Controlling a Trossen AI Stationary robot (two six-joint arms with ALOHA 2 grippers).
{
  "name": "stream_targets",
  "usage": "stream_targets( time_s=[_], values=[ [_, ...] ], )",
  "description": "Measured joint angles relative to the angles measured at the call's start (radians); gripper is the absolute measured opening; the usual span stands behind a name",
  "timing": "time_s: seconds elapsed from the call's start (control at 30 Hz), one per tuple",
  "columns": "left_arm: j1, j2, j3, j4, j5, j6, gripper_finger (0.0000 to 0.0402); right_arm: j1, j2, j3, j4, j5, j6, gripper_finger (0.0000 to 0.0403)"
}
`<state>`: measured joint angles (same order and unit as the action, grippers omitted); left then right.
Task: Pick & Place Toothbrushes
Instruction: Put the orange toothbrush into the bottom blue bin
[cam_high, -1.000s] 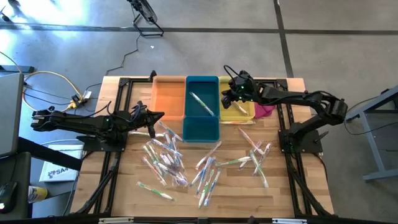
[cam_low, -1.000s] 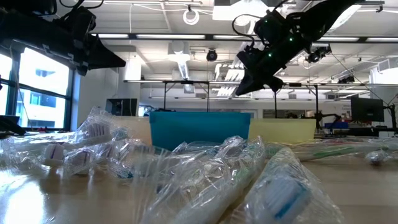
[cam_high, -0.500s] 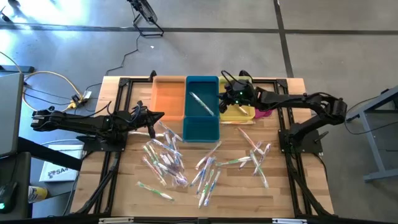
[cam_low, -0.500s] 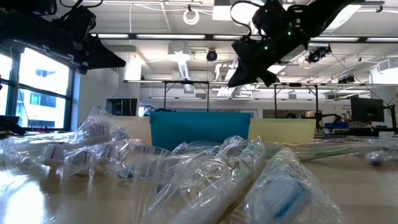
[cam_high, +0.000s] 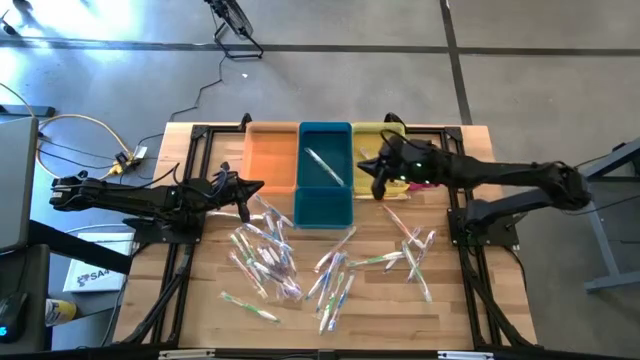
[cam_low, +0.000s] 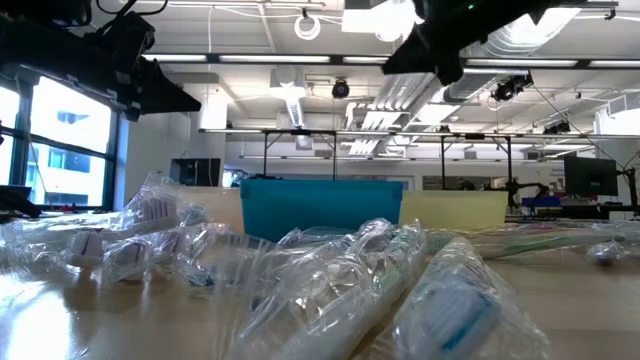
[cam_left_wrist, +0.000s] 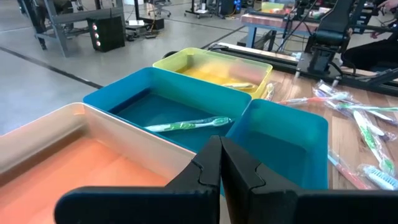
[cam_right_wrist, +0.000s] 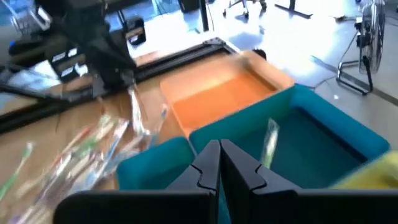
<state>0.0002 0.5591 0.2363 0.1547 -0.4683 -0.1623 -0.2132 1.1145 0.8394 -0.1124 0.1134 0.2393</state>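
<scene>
Many wrapped toothbrushes (cam_high: 275, 255) lie loose on the wooden table, in heaps at the left, middle (cam_high: 335, 275) and right (cam_high: 412, 250). One green toothbrush (cam_left_wrist: 186, 124) lies flat in the blue bin (cam_high: 325, 190). Another toothbrush (cam_left_wrist: 239, 85) lies in the yellow bin (cam_high: 372, 135). My right gripper (cam_high: 368, 175) is shut and empty, high over the near ends of the blue and yellow bins, and its wrist view shows the shut fingers (cam_right_wrist: 219, 163). My left gripper (cam_high: 257, 187) waits shut and empty beside the orange bin (cam_high: 270, 155).
Orange, blue and yellow bins stand side by side at the table's far edge. A pink cloth (cam_high: 428, 180) lies right of the yellow bin. Black rails (cam_high: 190, 250) run along both sides of the table. Bare wood (cam_high: 375, 320) shows near the front edge.
My right gripper has risen from above the yellow bin and swung toward the table's near edge, staying shut and empty. In the low view it has climbed to the top of the picture. The toothbrushes and bins lie as before.
</scene>
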Motion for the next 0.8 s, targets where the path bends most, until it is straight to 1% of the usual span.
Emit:
stream_targets(
  time_s=[0.17,0.37,0.53,0.8],
  values=[
    [0.0,0.0,0.0,0.003,0.0,0.0,0.0,0.057,-0.093,0.0,-0.142,0.018,0.03,0.0004],
    [0.0,0.0,0.0,0.007,0.0,0.0,0.0,0.117,-0.15,0.0,-0.307,0.017,0.122,0.0004],
    [0.0,0.0,0.0,0.009,0.0,0.0,0.0,0.148,-0.156,0.0,-0.428,0.019,0.233,0.0004],
    [0.0,0.0,0.0,0.009,0.0,0.0,0.0,0.157,-0.148,0.0,-0.558,0.013,0.388,0.0004]
  ],
)
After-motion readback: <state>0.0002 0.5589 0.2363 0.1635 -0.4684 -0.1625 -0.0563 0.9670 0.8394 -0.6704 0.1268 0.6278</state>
